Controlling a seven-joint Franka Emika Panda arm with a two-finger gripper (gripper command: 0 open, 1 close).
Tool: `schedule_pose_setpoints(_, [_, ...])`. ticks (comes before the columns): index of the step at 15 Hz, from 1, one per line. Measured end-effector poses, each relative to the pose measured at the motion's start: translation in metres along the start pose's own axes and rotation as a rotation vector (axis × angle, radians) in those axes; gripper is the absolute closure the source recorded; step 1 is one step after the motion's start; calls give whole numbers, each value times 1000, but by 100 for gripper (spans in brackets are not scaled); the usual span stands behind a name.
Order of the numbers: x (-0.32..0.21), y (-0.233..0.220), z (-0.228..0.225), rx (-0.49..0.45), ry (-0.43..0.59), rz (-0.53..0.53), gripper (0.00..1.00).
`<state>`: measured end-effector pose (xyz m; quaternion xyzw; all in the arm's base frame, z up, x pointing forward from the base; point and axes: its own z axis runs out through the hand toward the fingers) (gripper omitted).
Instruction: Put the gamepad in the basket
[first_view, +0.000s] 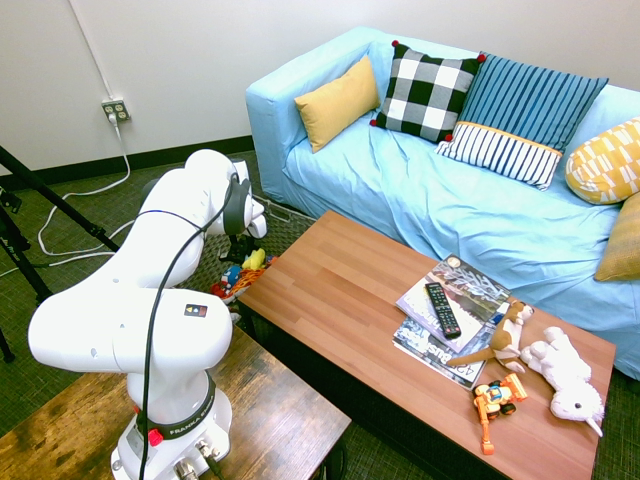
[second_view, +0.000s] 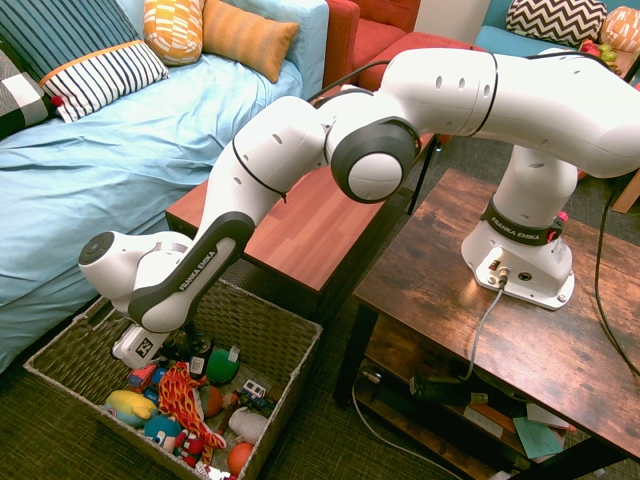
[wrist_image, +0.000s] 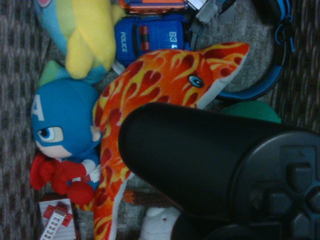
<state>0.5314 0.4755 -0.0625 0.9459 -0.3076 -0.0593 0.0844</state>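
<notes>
The gamepad fills the lower right of the wrist view, close to the camera, above an orange flame-patterned dolphin, a blue masked plush figure and a blue police car. In the second exterior view the end effector hangs low inside the wicker basket at the lower left of the frame, just over the toys; whether its fingers are clamped or apart I cannot tell. In the first exterior view a remote lies on magazines on the wooden worktop, before the blue sofa.
</notes>
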Motion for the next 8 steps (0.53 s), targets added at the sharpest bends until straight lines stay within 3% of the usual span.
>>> schedule_pose_setpoints(8, [5, -3, -7, 12, 3, -1, 0])
